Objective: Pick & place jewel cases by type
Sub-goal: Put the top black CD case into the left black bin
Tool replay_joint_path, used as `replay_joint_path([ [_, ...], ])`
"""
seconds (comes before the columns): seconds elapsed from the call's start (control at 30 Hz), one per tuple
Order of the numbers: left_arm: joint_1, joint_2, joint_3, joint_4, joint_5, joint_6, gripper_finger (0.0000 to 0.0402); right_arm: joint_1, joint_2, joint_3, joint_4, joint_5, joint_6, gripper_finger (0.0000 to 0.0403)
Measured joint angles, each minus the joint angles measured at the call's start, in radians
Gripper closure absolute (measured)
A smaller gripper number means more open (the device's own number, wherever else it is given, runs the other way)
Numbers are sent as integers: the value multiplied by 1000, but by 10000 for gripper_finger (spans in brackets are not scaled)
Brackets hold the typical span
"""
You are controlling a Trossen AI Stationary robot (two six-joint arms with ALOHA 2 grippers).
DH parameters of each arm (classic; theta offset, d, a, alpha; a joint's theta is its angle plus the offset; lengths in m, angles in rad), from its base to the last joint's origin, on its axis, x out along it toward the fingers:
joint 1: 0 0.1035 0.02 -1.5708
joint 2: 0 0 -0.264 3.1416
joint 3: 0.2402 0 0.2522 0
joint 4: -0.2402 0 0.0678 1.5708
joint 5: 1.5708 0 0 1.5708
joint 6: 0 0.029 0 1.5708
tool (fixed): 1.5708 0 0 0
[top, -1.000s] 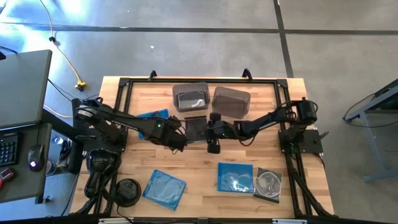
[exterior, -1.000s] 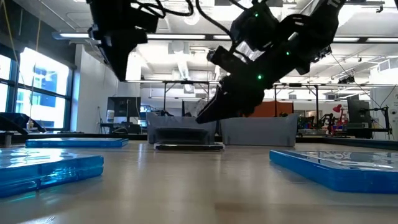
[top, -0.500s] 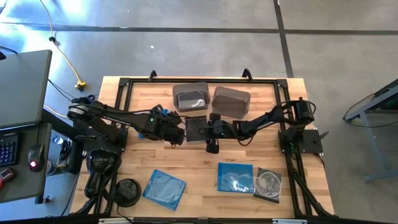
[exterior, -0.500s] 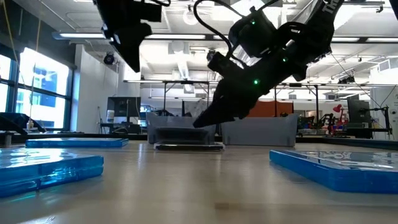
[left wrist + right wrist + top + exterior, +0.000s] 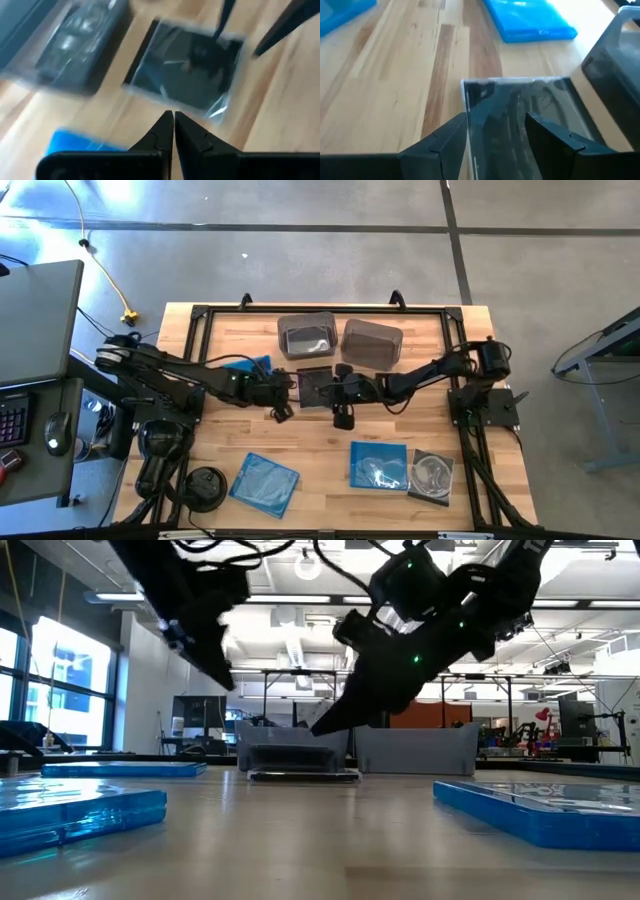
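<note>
Right wrist view shows the right gripper (image 5: 496,131) partly open above the dark case (image 5: 527,117), which lies flat on the table (image 5: 395,65) beside the bins (image 5: 340,338). Thin, stiff and slick, it probably needs pinching at opposite edges; the left gripper (image 5: 173,131) hovers pinched together nearby.

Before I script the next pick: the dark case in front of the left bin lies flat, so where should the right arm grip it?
Grip the dark case by its right edge, coming low from the right: it lies flat, so only thin edges offer purchase, and the right end effector already hovers above the case.
</note>
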Motion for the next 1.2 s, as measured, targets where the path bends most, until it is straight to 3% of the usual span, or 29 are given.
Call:
replay_joint_path([
  [0.2,59,28,-9,17,16,79,390,0,-69,62,-153,-20,2,205],
  [0.4,131,60,-5,52,157,106,388,1,-90,107,-365,-13,-1,205],
  [0.57,170,72,-6,50,240,164,355,1,-87,114,-419,-105,8,205],
  [0.83,173,70,-7,42,241,216,280,-19,-90,114,-536,-87,-8,205],
  [1.0,173,123,-7,30,238,193,275,-56,-90,114,-623,-89,-47,205],
  [1.2,173,225,-7,7,262,183,275,-123,-88,114,-643,-165,-192,205],
])
